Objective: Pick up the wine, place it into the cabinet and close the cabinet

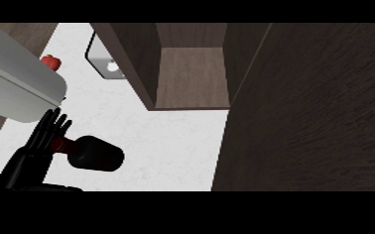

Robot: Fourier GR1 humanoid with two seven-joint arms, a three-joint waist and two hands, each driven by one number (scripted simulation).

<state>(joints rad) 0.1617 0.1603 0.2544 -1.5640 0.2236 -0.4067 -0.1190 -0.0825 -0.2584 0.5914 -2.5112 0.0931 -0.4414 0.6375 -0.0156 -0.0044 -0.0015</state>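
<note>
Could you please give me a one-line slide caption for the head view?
Left hand beside the dark wine bottle standing on the white counter, open cabinet ahead.

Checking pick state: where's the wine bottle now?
Head view, lower left: wine bottle stands on the white counter beside the left hand, short of the open cabinet.

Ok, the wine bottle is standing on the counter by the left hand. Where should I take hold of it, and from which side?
Take the wine bottle round its wide dark body, not the thin red neck. It stands upright, neck pointing up beside the left hand, whose straight fingers stand right at the neck. Coming in from the left, fingers round the body, looks best; the cabinet stands open beyond it.
</note>
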